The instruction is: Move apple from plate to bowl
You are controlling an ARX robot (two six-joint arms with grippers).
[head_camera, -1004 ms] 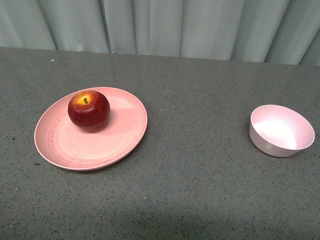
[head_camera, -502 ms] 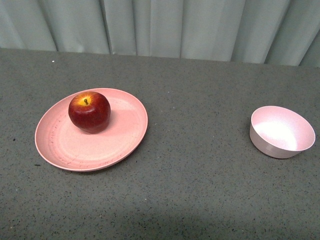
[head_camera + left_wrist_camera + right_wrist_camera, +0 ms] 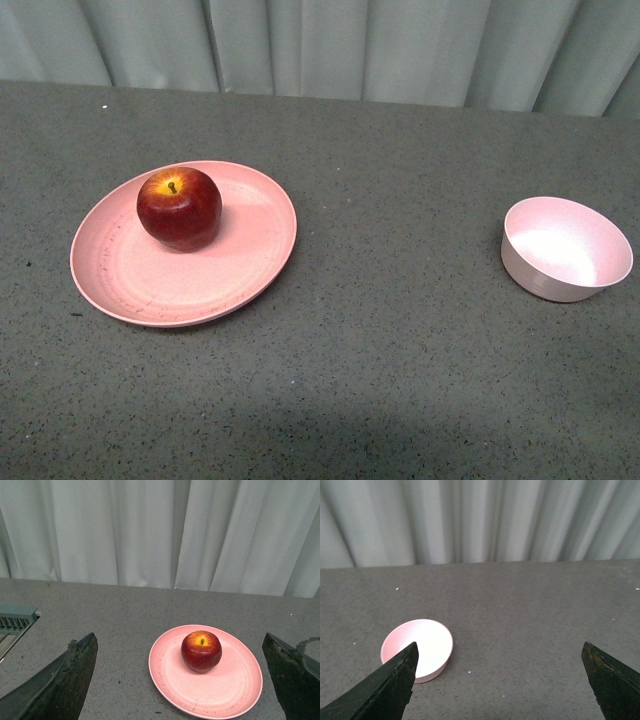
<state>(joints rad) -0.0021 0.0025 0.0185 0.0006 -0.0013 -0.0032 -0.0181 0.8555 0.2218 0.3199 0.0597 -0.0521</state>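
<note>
The apple [image 3: 179, 207] sits on the plate [image 3: 150, 285], stem up, with its yellow patch showing around the stem. It rests off the plate's centre, toward 11 o'clock, and the 5 o'clock part of the plate is bare. In the front view the plate lies on the table [image 3: 400, 350] at about 9 o'clock, and the bowl [image 3: 530, 280] stands upright at about 3 o'clock, well apart from the plate. The bowl holds nothing. A pale curtain [image 3: 300, 45] hangs along the table's far edge at 12 o'clock.

In the left wrist view the left gripper [image 3: 180, 639] is released. Its two dark fingers [image 3: 65, 680] are spread wide and hold nothing. The apple [image 3: 201, 651] and plate [image 3: 210, 695] show between them, farther off, and neither finger touches them.

In the right wrist view the right gripper [image 3: 499, 646] is also released, its fingers [image 3: 612, 680] spread wide with nothing between them. The bowl [image 3: 432, 672] shows beyond one fingertip, which overlaps the bowl's rim in the picture. I cannot tell how near that finger is to the bowl.
</note>
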